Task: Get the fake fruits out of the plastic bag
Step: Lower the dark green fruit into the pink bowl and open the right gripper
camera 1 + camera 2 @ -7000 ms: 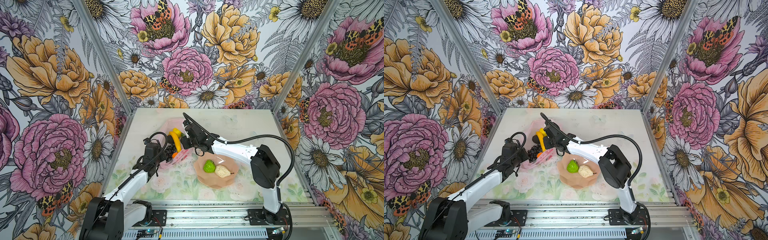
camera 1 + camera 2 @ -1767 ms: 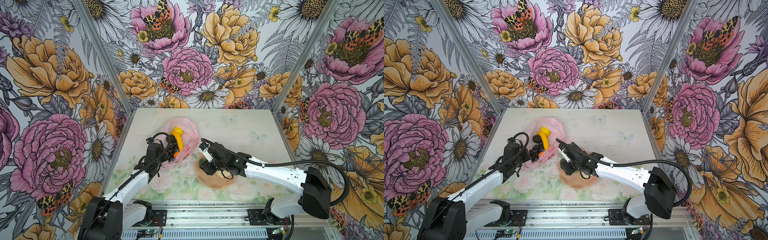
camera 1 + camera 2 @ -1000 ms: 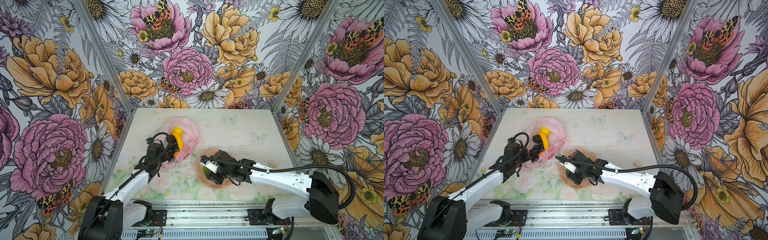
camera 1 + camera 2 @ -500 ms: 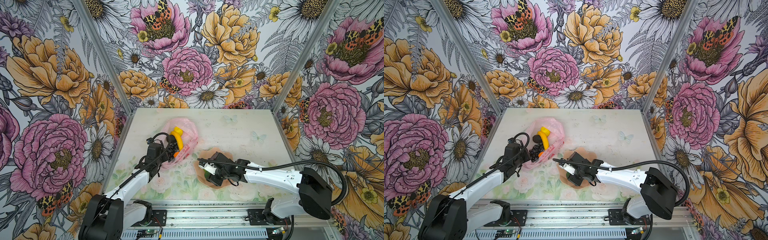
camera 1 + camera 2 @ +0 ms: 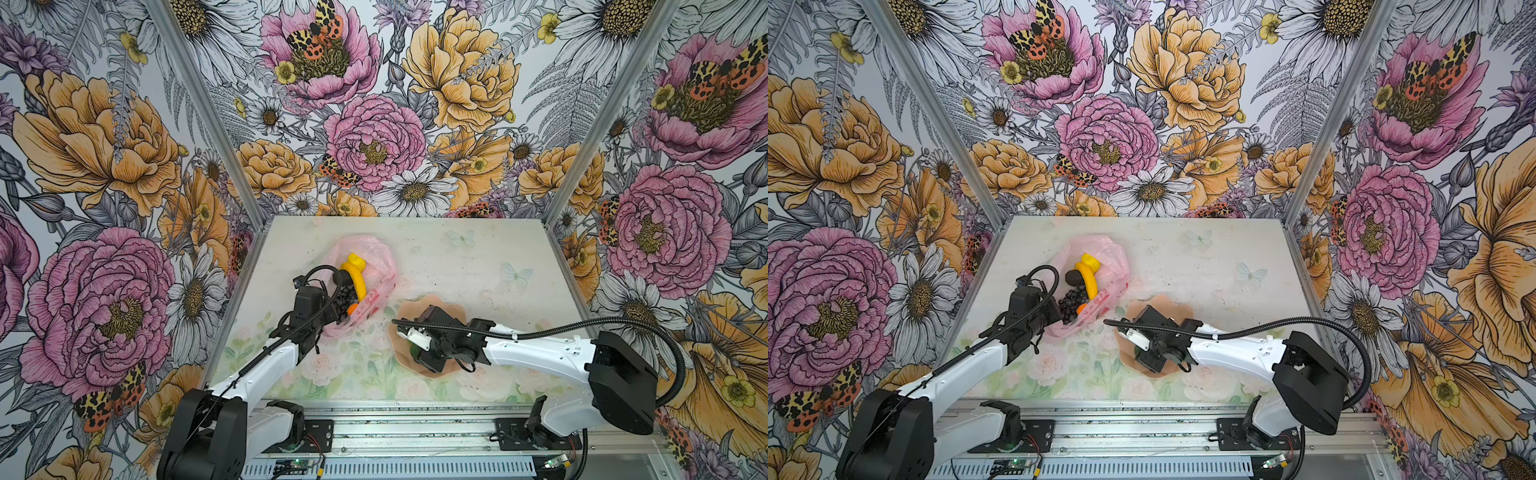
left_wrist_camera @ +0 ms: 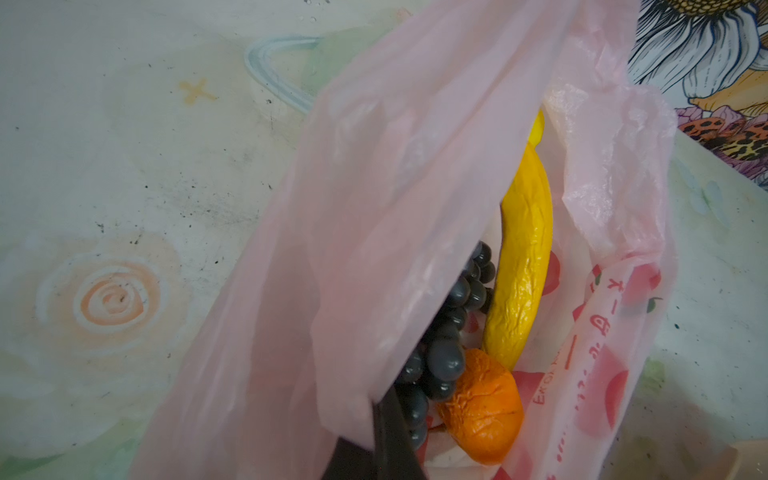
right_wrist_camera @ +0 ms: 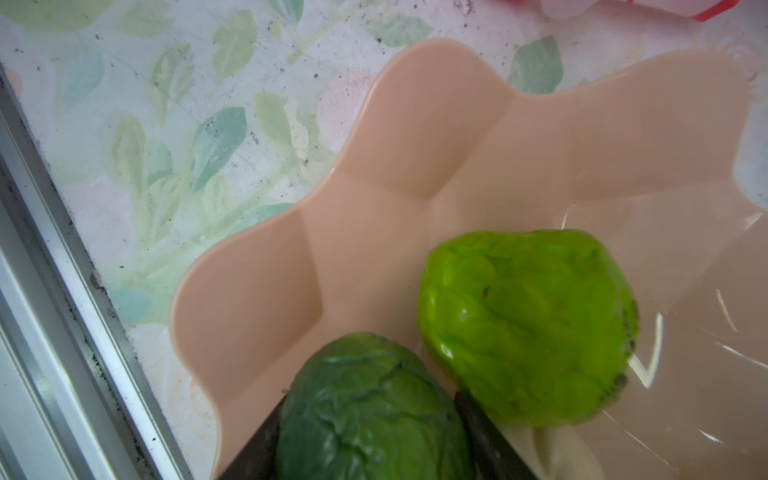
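Right fingers (image 7: 257, 455) flank, seemingly pinch, dark green fruit (image 7: 370, 415) | left fingers (image 6: 390, 442) pinch plastic bag (image 6: 374, 208)

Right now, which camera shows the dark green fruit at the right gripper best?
The right wrist view: the dark green fruit shows close up, wrinkled skin clear, between the fingers of the right gripper, over the bowl. In both top views that gripper's body covers it almost wholly. The left wrist view does not show it.
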### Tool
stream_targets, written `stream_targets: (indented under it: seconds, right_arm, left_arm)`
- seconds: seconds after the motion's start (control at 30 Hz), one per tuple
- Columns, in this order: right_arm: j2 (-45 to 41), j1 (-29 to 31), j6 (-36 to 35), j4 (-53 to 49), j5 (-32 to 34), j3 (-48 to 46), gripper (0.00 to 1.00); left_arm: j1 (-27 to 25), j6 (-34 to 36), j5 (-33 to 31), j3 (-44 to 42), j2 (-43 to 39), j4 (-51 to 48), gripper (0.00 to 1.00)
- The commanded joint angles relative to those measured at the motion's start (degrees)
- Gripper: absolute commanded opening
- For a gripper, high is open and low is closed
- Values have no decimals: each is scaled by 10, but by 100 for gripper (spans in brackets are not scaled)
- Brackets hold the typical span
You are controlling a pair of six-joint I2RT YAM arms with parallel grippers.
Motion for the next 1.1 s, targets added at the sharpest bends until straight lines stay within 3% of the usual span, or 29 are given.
stream_targets:
  seconds: [0.0,0.67,0.9,1.07]
  right_arm:
    - [12,5,-4,8,16,20,61]
    - [3,7,-2,7,19,17,63]
    - [-20,7,2,9,13,11,71]
    - [-39,7,7,9,14,10,71]
  left_arm:
    - [2,11,-11,4,-3,9,0]
    - [5,10,-8,4,-3,9,0]
    - [5,10,-7,4,-2,10,0]
    - [5,10,-7,4,-3,10,0]
